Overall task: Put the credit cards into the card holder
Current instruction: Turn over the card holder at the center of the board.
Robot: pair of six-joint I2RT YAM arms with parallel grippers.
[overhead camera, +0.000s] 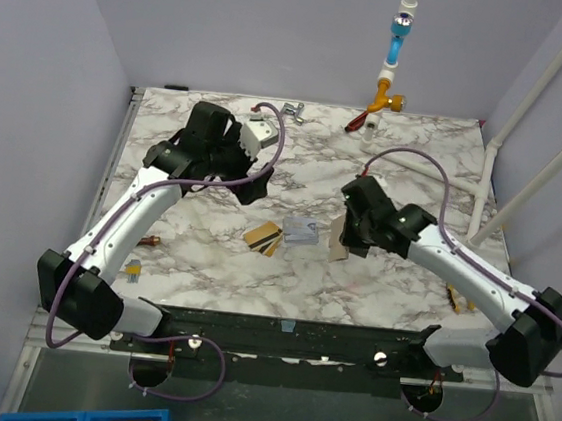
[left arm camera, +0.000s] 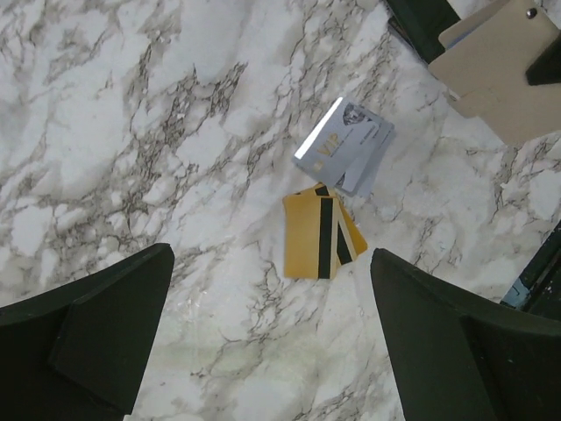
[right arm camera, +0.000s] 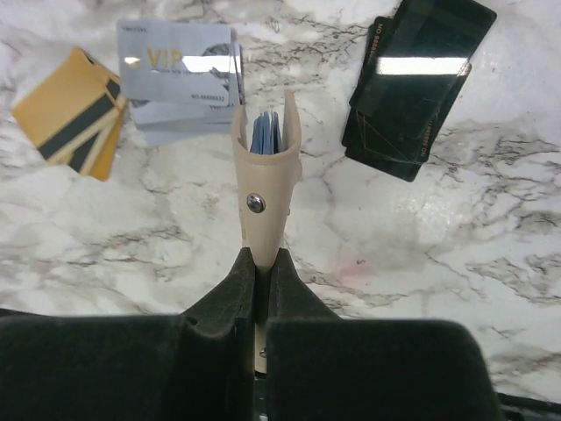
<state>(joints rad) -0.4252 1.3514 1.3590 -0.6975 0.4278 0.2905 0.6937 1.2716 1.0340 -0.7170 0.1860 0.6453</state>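
Note:
My right gripper [right arm camera: 261, 263] is shut on the lower edge of the tan card holder [right arm camera: 266, 175], holding it on edge with its mouth open; blue-grey cards [right arm camera: 266, 133] sit inside it. In the top view the right gripper [overhead camera: 344, 235] holds the card holder [overhead camera: 337, 241] just right of the loose cards. Pale grey VIP cards [right arm camera: 180, 61] and gold-tan striped cards [right arm camera: 74, 110] lie on the marble beyond. My left gripper [left arm camera: 272, 351] is open and empty above the table, with the gold cards [left arm camera: 320, 235] and grey cards [left arm camera: 351, 145] ahead of it. In the top view the left gripper [overhead camera: 252, 182] hovers behind-left of the gold cards [overhead camera: 263, 237].
Dark black cards or sleeves [right arm camera: 412, 83] lie right of the holder. A blue tube with an orange fitting [overhead camera: 387, 81] and white pipes [overhead camera: 436, 167] stand at the back right. A small metal part [overhead camera: 292, 109] lies at the back, and small bits [overhead camera: 134, 273] at the left edge.

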